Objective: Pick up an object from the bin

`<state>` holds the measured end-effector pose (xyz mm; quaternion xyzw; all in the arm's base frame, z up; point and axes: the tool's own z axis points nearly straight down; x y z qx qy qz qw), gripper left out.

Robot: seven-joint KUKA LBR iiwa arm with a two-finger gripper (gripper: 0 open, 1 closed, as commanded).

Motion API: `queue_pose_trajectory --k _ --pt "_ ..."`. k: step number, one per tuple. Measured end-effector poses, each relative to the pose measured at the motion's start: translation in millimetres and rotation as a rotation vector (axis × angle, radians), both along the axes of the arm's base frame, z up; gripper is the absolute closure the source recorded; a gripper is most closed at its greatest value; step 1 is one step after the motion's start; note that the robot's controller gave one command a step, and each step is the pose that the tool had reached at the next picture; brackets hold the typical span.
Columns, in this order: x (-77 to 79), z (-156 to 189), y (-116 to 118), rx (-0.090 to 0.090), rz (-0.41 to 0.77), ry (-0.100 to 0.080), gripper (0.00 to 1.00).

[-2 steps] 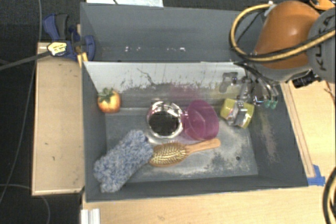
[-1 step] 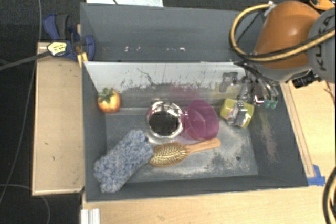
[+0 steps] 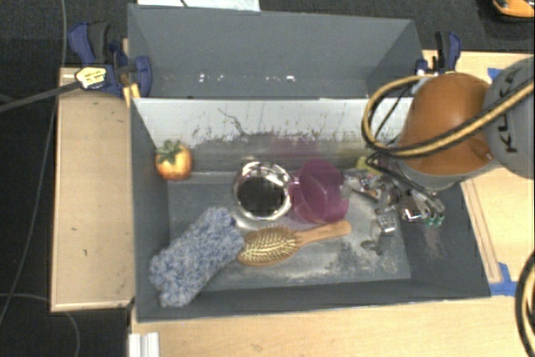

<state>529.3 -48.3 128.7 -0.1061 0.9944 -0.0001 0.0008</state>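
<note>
Gripper (image 3: 378, 234), opening cannot be told, nothing seen held, low over bare bin (image 3: 334, 265) floor just right of the wooden hairbrush (image 3: 284, 243) handle, purple cup (image 3: 320, 190) near: risk of clipping the handle's tip, the brush pivoting away.

Lab: cabled robot arm (image 3: 447, 125), metal bin (image 3: 276, 46)
</note>
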Motion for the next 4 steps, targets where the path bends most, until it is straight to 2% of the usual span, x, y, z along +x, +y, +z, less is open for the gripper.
queue_pose_trajectory --k 1,2,3,4 --pt "51.4 -7.3 47.7 0.0 0.197 -0.011 0.0" --pt "-23.0 -59.9 43.7 -0.001 0.658 0.002 0.0" --pt "-17.7 -57.7 65.5 -0.001 0.153 -0.014 1.0" --pt "-17.8 -57.3 65.6 -0.001 0.155 -0.014 1.0"
